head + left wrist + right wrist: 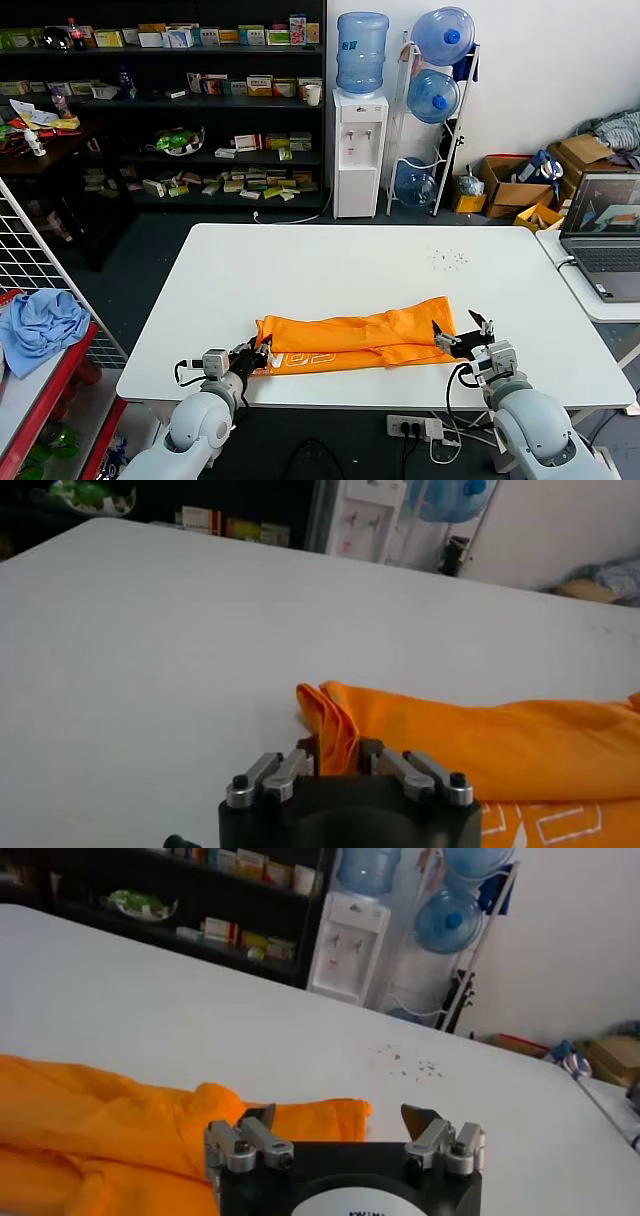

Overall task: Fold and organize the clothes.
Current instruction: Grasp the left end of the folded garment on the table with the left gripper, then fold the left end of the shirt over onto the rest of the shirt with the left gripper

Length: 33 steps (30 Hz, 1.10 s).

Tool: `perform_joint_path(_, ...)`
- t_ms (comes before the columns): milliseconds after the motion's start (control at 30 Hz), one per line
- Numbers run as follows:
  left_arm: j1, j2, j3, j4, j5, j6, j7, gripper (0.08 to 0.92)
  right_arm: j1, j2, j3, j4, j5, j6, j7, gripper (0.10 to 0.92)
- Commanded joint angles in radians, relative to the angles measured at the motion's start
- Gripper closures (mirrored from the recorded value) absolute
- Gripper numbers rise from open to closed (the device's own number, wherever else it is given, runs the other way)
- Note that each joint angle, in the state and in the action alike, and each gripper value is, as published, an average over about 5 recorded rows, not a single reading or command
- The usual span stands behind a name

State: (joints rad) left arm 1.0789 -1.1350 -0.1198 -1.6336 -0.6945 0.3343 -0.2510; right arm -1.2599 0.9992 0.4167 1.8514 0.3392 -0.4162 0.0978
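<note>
Shirt corner pinched, claw tips hidden
Left gripper (338, 752) pinches the orange shirt (360, 338); right gripper (340, 1118) gapes wide just past its other end.

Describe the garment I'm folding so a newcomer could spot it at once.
Find the white table in front of the shelves and water dispenser. Along its near edge, between the left gripper and right gripper, lies the orange T-shirt, folded into a long band. It is the only bright orange cloth, with white lettering along its near side.
</note>
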Motion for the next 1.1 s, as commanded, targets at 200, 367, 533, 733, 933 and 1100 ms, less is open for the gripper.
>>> perform_joint_path(200,-0.030,0.120,-0.057,0.010,-0.004,-0.015,0.004,0.880,-0.027,0.033,0.046,0.008,-0.060,0.120,-0.012,0.203)
perform_joint_path(367,-0.063,0.239,-0.095,0.044,-0.009,-0.004,0.000,0.882,-0.035,0.045,0.049,0.008,-0.067,0.138,-0.014,0.203)
perform_joint_path(533,-0.107,0.368,-0.136,0.100,-0.023,0.000,0.002,0.882,-0.048,0.046,0.053,0.002,-0.072,0.150,-0.019,0.203)
perform_joint_path(733,-0.113,0.407,-0.133,0.033,-0.081,0.026,-0.029,0.882,-0.048,0.047,0.050,-0.015,-0.073,0.161,-0.017,0.203)
perform_joint_path(933,-0.088,0.304,-0.076,-0.178,-0.238,0.079,-0.133,0.882,-0.052,0.050,0.038,-0.040,-0.109,0.171,-0.015,0.203)
perform_joint_path(1100,-0.115,0.181,-0.004,-0.239,-0.341,0.087,-0.206,0.882,-0.044,0.066,0.025,-0.070,-0.151,0.179,-0.013,0.203)
